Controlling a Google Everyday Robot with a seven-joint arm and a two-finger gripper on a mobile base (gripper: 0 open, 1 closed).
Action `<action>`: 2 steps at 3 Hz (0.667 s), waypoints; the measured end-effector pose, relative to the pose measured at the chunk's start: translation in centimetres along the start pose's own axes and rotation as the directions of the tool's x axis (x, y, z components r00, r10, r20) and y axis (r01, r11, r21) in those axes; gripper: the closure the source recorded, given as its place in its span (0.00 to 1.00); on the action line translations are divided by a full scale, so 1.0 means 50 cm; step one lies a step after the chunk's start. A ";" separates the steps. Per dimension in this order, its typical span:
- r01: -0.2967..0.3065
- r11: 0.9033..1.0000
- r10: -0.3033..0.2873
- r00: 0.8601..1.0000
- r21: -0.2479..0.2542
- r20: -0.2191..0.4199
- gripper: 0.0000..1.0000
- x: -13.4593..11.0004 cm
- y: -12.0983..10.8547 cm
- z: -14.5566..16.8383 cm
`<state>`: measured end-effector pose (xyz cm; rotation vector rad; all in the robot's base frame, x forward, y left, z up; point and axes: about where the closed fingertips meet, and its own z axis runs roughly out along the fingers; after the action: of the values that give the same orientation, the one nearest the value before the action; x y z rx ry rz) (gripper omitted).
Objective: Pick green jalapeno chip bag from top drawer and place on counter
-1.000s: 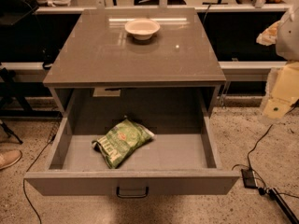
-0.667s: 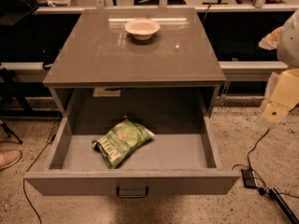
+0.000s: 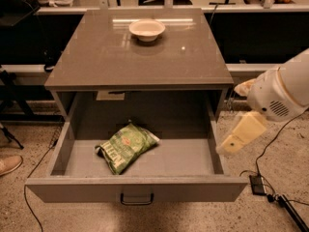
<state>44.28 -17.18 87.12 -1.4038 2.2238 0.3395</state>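
Observation:
The green jalapeno chip bag lies flat on the floor of the top drawer, left of centre. The drawer is pulled fully out, with its dark handle at the front centre. The counter is the glossy grey-brown top of the cabinet above it. My gripper hangs at the end of the white arm, just outside the drawer's right wall. It is well to the right of the bag and a little above it, and holds nothing that I can see.
A white bowl stands near the back of the counter. A black cable and a small box lie on the speckled floor at the right. A shoe is at the left edge. Dark desks stand behind.
My arm has swung left and down, from beside the counter's right edge to just outside the drawer's right wall. The bag, the bowl and the drawer have not moved.

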 end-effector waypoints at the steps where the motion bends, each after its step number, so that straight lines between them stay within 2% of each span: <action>1: -0.133 0.987 0.150 0.968 -0.095 0.202 0.00 -0.073 0.038 0.144; 2: -0.204 0.967 0.240 0.927 -0.150 0.289 0.00 -0.129 0.050 0.222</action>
<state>47.28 -6.04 80.90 -1.0674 2.1317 0.7260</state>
